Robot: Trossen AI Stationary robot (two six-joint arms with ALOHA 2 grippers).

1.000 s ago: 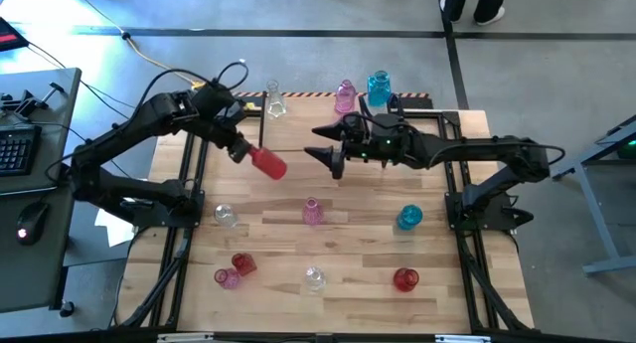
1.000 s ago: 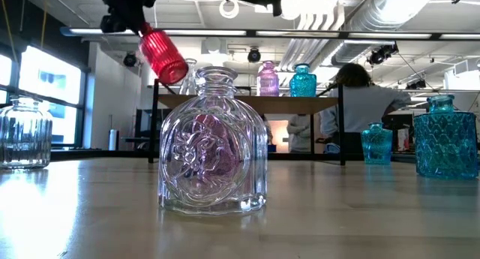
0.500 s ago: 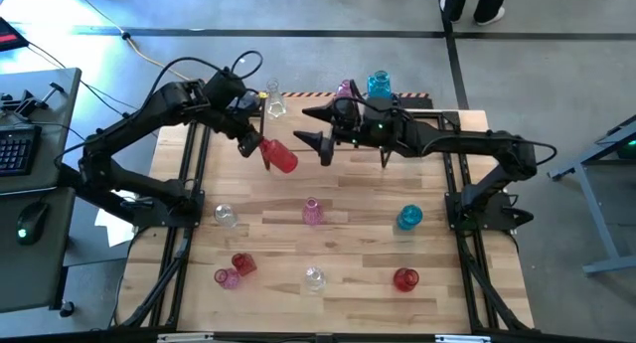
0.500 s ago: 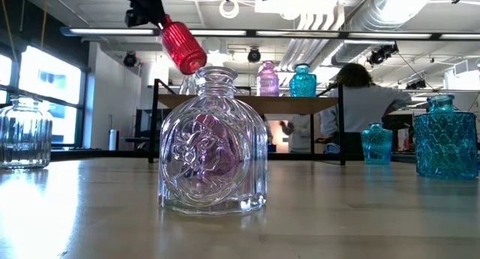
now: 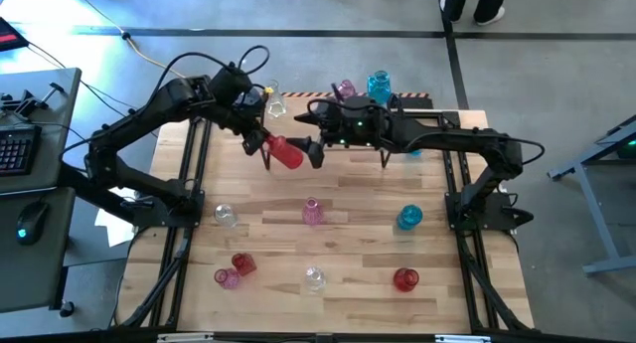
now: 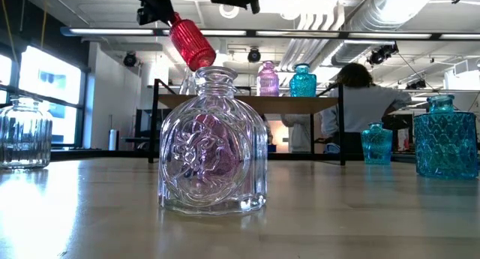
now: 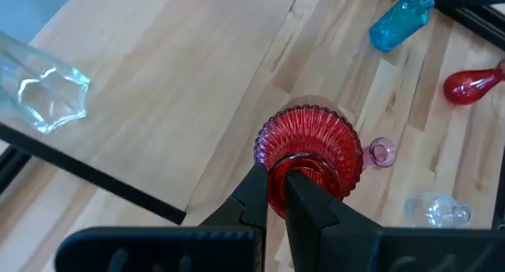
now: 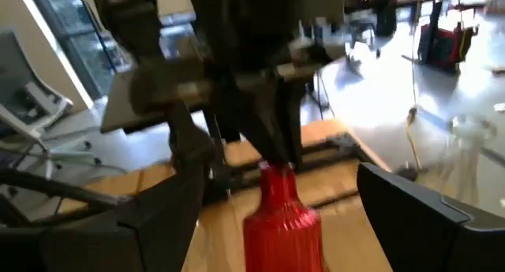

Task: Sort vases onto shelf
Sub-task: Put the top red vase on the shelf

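Left gripper point(image 5: 266, 147) fingers clamped on neck of red ribbed vase point(image 5: 286, 153), held tilted above table point(image 5: 348, 239) just before shelf point(image 5: 298, 109), right gripper point(image 5: 314, 149) fingers wide, nearing vase base

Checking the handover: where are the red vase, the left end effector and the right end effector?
red vase point(image 5: 286, 153), high view, ribbed body.
left end effector point(image 7: 274, 195), left wrist view, fingertips shut on the vase neck.
right end effector point(image 5: 312, 151), high view, between its open fingertips.

Ribbed red vase point(image 5: 286, 153); blue vase point(image 5: 409, 218); pink vase point(image 5: 313, 212).
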